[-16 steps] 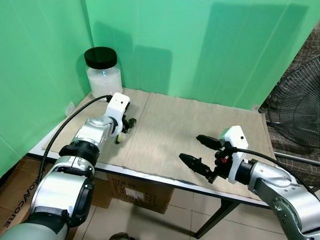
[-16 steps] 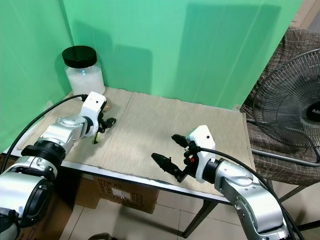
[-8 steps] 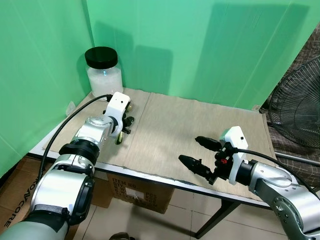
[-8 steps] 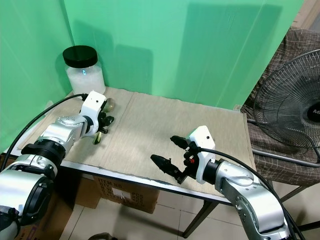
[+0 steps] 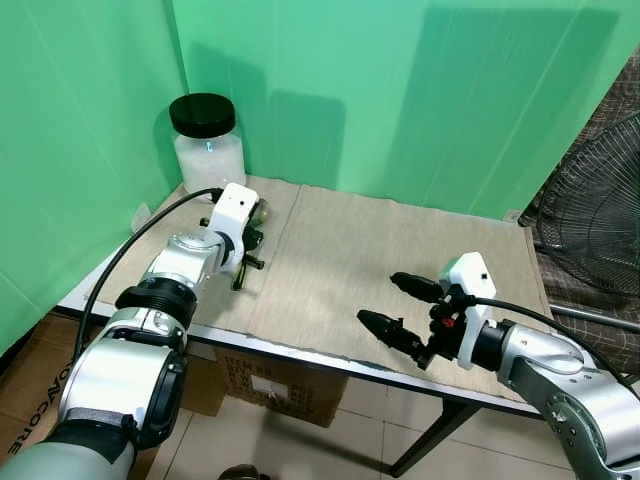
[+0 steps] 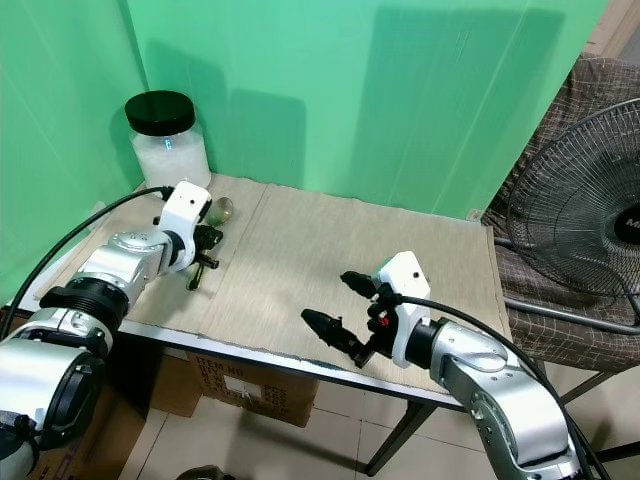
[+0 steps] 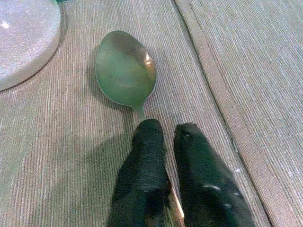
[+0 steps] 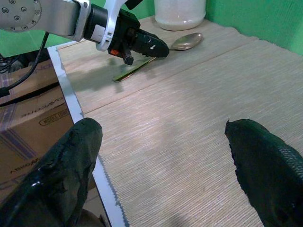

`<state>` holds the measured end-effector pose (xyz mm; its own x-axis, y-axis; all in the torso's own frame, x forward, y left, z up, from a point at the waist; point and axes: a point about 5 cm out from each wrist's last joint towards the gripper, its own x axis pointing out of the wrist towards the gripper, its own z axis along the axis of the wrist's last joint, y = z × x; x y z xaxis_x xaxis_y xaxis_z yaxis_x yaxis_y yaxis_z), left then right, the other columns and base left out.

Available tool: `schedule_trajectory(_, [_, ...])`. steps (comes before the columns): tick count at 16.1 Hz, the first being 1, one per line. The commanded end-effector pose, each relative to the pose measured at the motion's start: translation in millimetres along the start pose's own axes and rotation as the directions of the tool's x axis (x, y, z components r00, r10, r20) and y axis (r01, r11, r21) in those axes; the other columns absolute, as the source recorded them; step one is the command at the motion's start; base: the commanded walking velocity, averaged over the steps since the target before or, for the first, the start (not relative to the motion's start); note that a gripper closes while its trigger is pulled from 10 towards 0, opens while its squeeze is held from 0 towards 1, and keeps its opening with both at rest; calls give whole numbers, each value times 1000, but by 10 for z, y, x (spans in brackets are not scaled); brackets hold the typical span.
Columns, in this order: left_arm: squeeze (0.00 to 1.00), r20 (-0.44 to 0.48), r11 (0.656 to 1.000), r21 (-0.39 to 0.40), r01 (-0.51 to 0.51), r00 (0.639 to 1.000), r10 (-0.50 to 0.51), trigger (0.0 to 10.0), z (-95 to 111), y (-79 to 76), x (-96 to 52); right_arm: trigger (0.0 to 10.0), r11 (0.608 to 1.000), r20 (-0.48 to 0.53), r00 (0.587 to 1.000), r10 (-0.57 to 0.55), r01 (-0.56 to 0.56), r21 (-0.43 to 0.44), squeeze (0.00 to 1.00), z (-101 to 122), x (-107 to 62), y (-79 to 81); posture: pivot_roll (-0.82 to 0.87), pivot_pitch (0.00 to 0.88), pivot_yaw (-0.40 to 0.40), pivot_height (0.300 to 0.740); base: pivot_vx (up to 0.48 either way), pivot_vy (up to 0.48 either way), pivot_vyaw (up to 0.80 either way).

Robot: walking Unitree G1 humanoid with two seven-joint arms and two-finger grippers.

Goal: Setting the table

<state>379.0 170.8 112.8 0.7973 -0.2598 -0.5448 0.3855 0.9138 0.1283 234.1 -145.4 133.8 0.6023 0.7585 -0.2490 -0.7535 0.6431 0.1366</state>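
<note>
Spoon (image 7: 125,71) handle under left gripper (image 7: 169,137) on placemat (image 5: 400,260).

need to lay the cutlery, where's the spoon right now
The spoon lies on the table mat at the robot's left, its bowl beside the black-lidded jar, its handle under the left gripper fingers.

- Arms: silver, rounded metal segments with black ribbed joint collars.
- Left end effector (image 5: 246,243): white boxy camera housing at wrist; black cable loops back along the forearm.
- Right end effector (image 5: 401,307): same white housing, black cable, small red mark near finger base.
- Fingers (image 8: 267,161): long, black, matte, finely textured.
- Small screws dot the left wrist flange.
</note>
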Motion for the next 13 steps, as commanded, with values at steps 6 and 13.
schedule_trajectory(6, [0, 54, 1000, -31, 4, 999, -2, 0, 157, 55, -29, 10000, 1000, 14, 1000, -18, 18, -15, 0, 48, -35, -33, 65, 0, -41, 740, 0, 0, 0])
schedule_trajectory(13, [0, 421, 934, -194, 299, 886, -197, 0, 695, -27, -213, 10000, 995, 136, 986, -94, 90, 40, 0, 226, -99, -132, 67, 0, -44, 740, 0, 0, 0])
